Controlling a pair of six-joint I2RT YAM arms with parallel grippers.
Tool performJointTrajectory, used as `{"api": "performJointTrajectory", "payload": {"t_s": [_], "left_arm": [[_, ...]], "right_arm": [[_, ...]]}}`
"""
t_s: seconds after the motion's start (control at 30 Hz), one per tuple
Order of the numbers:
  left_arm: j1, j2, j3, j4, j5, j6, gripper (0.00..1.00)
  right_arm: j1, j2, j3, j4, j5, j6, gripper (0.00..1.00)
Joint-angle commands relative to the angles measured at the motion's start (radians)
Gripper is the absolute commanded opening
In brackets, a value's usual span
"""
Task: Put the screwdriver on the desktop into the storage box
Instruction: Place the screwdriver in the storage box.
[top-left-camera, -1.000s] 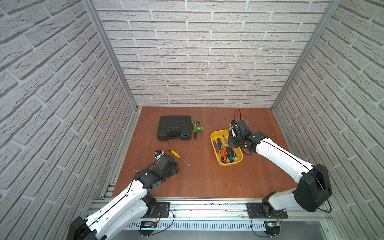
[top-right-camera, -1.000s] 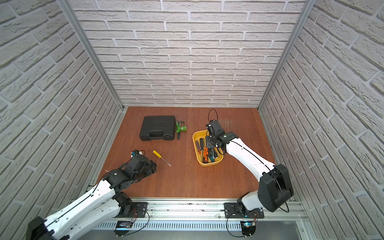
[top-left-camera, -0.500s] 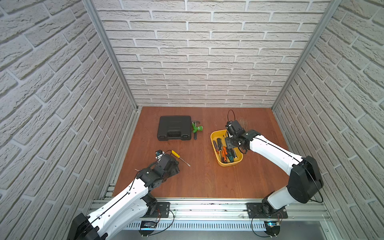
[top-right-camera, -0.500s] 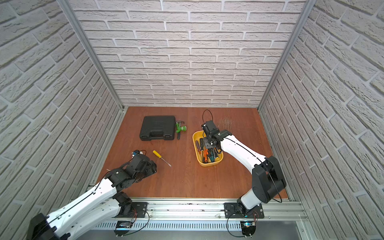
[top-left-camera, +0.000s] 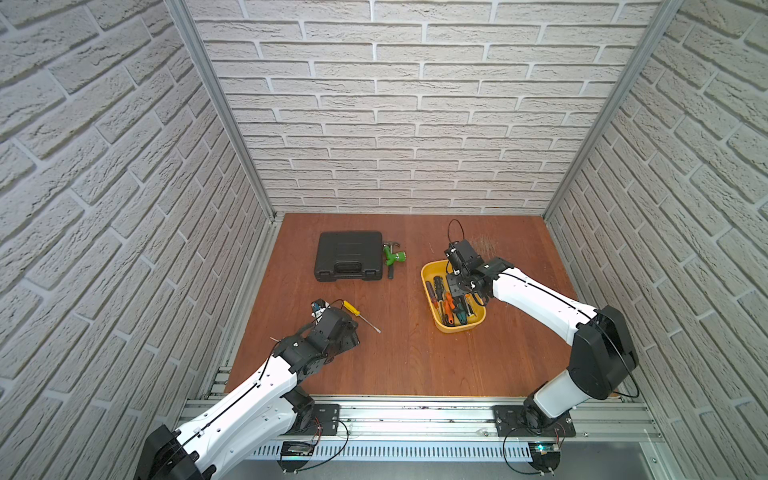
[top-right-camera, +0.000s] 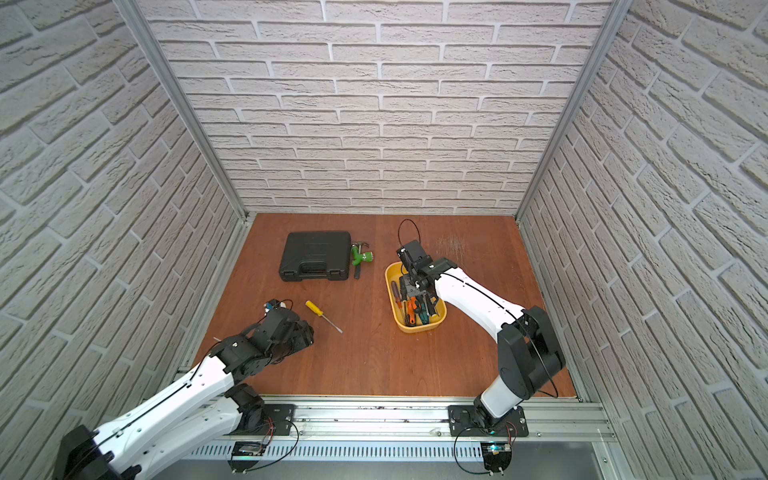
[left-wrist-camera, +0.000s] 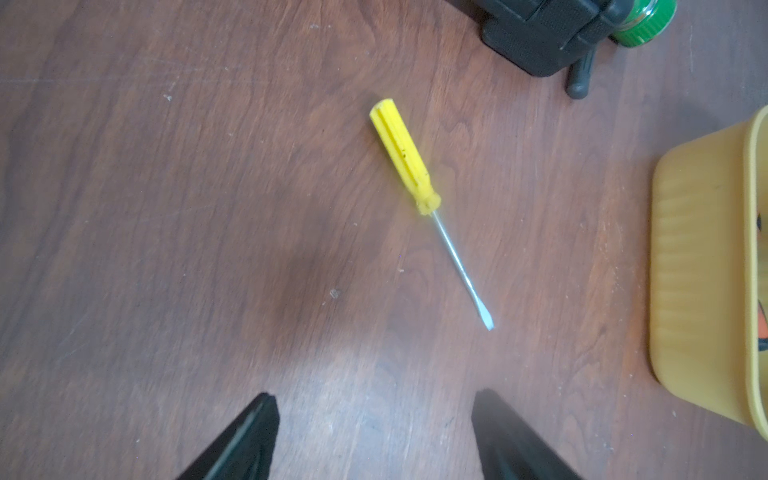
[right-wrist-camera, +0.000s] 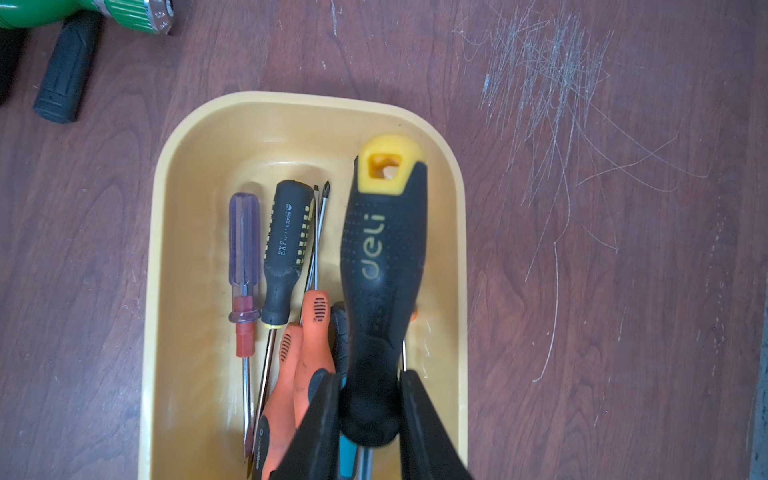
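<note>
A yellow-handled screwdriver lies flat on the reddish-brown desktop. My left gripper is open and empty just short of it, over bare wood. The yellow storage box holds several screwdrivers. My right gripper hangs over the box, shut on the neck of a black screwdriver with a yellow cap. Its handle points at the box's far end, above the others.
A shut black tool case stands at the back left, with a black-handled hammer and a green tool beside it. A pale scratched patch lies behind the box. Brick walls close three sides, and an aluminium rail runs along the front.
My right arm has swung a little to the left, carrying the black screwdriver over the box. The left arm and the yellow screwdriver have hardly moved.
</note>
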Motion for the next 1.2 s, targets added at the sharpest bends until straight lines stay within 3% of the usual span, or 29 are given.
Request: {"api": "performJointTrajectory", "payload": {"t_s": [0.0, 1.17], "left_arm": [[0.007, 0.007, 0.031, 0.005, -0.002, 0.024, 0.78], [0.007, 0.01, 0.023, 0.016, 0.007, 0.017, 0.78]], "right_arm": [[0.009, -0.007, 0.021, 0.017, 0.032, -0.019, 0.03], [0.029, -0.006, -0.002, 0.035, 0.057, -0.029, 0.03]]}}
